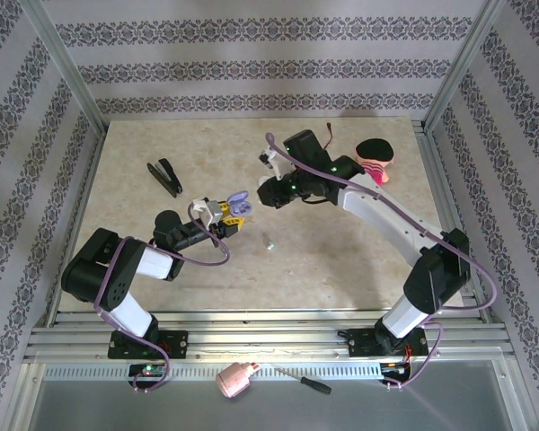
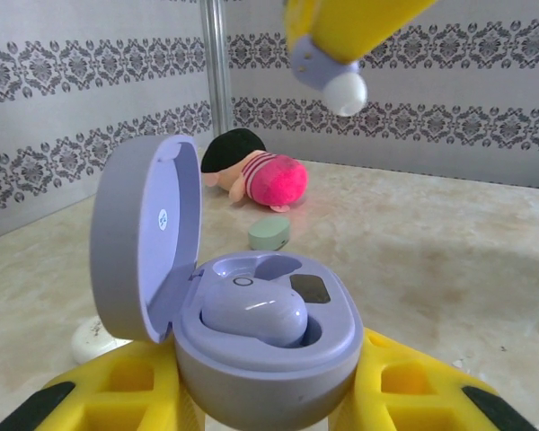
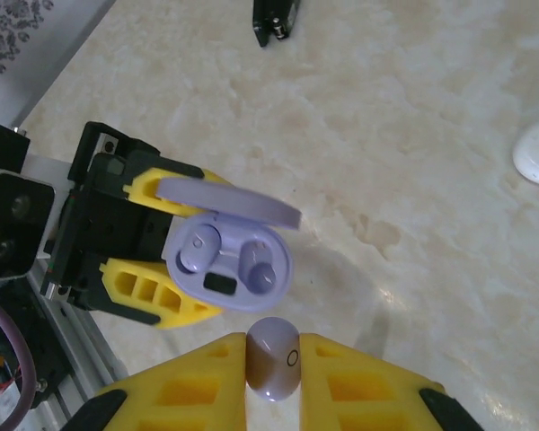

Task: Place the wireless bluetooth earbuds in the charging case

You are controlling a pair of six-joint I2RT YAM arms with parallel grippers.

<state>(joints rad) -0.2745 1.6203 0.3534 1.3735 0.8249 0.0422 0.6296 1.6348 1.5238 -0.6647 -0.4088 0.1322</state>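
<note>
The left end effector (image 3: 173,245) is clamping the open lavender charging case (image 2: 269,355), with its lid (image 2: 144,238) standing upright and one earbud (image 2: 254,310) sitting in its well. The right end effector (image 3: 272,357) is pinching the second earbud (image 3: 272,366) above the case and apart from it. The empty well (image 3: 256,269) is lying just ahead of and below it, with nothing standing between. A plush toy (image 2: 260,175) is lying on the table (image 2: 449,242), well beyond on the far side.

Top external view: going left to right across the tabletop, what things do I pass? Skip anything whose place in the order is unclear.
Black clip → open lavender charging case → plush toy.
</note>
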